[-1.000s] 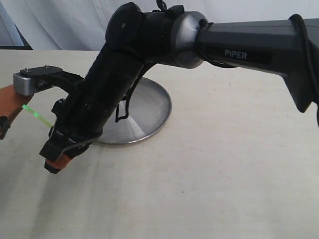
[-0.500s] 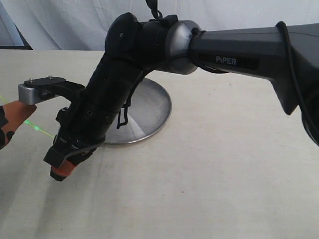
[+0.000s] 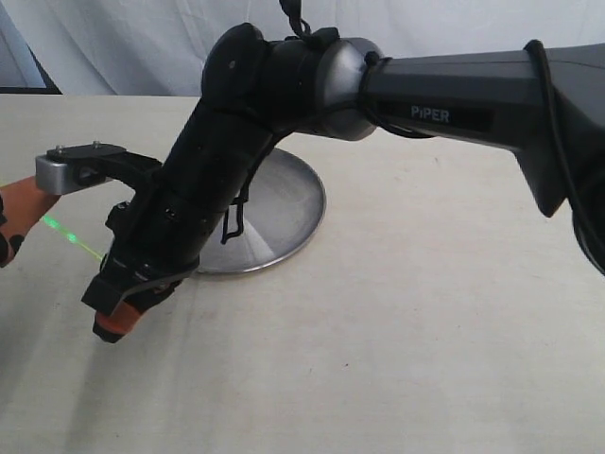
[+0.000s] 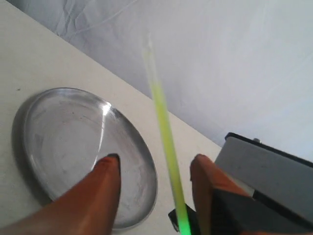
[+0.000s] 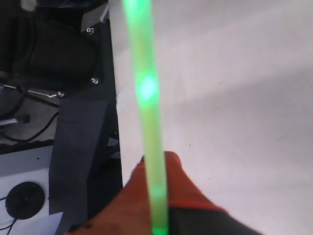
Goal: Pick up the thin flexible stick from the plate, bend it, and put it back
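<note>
The thin flexible stick (image 3: 71, 236), glowing yellow-green, hangs in the air left of the plate (image 3: 288, 203). My right arm reaches across the plate, and its gripper (image 3: 115, 317) is shut on one end of the stick (image 5: 149, 98), the orange fingers (image 5: 186, 186) pressed together around it. My left gripper (image 4: 155, 160) stands open at the far left edge of the exterior view (image 3: 11, 222). The stick (image 4: 164, 122) runs through the gap between its two fingers without touching either, nearer one finger (image 4: 205, 176). The silver plate (image 4: 49, 132) lies bare on the table.
The right arm's black forearm (image 3: 217, 161) hides the plate's left half. Its grey camera block (image 3: 61, 170) sits close above the left gripper. A white cloth backdrop (image 3: 425, 24) hangs behind the beige table (image 3: 397, 331).
My left gripper has opened and let go of the stick, which now rests only in the right gripper. The right arm dropped slightly a second ago and has since held still.
</note>
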